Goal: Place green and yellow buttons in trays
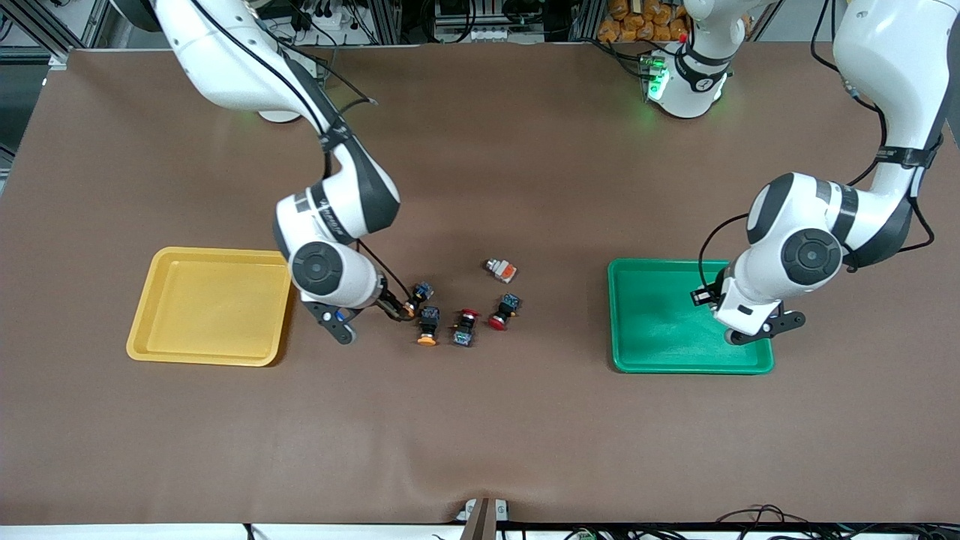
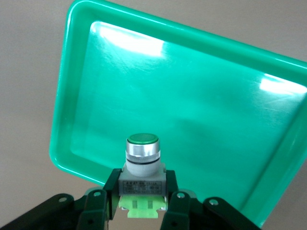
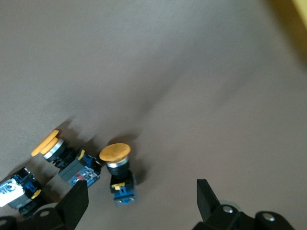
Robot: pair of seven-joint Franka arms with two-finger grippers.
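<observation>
Green tray (image 1: 660, 330) floor bare under the left gripper (image 2: 143, 203), which is clamped on the green-capped button (image 2: 142, 160); nothing blocks its way down.

Right gripper (image 3: 144, 201), jaws wide, is low over the yellow-capped button (image 3: 117, 165). A second yellow-capped button (image 3: 60, 155) crowds just beside it.

Yellow tray (image 1: 214, 307) bare, near the cluster.

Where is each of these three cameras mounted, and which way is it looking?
Front view: high across the table, facing both white arms, the yellow plastic tray and loose buttons.
Left wrist view: on the left arm, looking down past the left gripper, shut on a green-capped button, over the green plastic tray; front view shares that tray.
Right wrist view: on the right arm, over yellow-capped buttons; right gripper open.
</observation>
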